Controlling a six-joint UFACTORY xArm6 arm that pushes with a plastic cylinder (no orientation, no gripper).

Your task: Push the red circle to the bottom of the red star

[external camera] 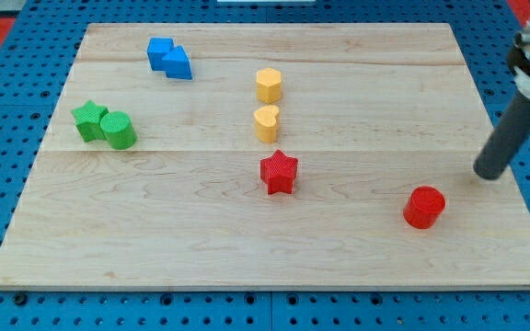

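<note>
Rod [515, 124] — upper part cut off by the view's right and top edges; only my tip [490, 173] end shows whole. Blue blocks [170, 58] and green blocks [105, 125] — each pair touching, so exact shapes cannot be told.

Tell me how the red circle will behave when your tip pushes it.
The red circle looks squat and flat-based, so it should slide, not tip. Its round wall may slip off my tip, now up-right of it. The smooth wooden board suggests easy gliding.
</note>
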